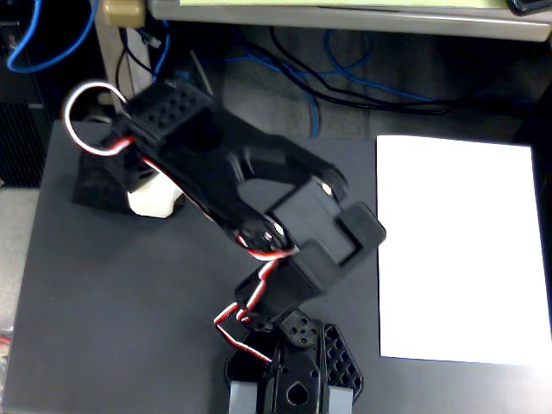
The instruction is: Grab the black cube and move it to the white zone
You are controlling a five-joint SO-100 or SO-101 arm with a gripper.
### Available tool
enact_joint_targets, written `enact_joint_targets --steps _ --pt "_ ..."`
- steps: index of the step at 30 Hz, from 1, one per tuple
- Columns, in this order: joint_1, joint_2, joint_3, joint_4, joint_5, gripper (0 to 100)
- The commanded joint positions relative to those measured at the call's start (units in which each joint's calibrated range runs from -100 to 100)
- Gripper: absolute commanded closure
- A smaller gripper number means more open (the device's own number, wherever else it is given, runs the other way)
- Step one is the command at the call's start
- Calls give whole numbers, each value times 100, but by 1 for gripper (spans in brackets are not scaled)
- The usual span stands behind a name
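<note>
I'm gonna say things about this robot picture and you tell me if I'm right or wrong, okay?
1. The flat white paper sheet lies on the right side of the dark grey table. True.
2. The black plastic robot arm is stretched out over the white paper sheet. False: it is over the dark table, left of the sheet.
3. The thin wires running along the arm are green. False: they are red and white.
4. Blue cables hang behind the table. True.
5. The gripper is at the top of the picture. True: it is at the upper left.
</note>
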Motion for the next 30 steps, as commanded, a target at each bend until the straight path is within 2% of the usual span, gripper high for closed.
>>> enact_joint_targets --steps 1,3,5,7,11,15,18,24,27,30 --pt "-20 6 558 -609 33 92" --pt "-50 6 639 -609 33 92" --pt "-20 6 621 -601 33 99" --pt "-5 -95 422 -369 33 99" --pt "9 -104 -1736 1689 22 99" --pt "46 -104 -3060 2410 17 99" --pt "1194 -104 -3939 3276 85 99" --pt "3821 -112 -5326 4065 965 99" --pt "3976 -339 -5354 4065 1169 99" --pt "4535 -1574 -4955 4099 1526 99"
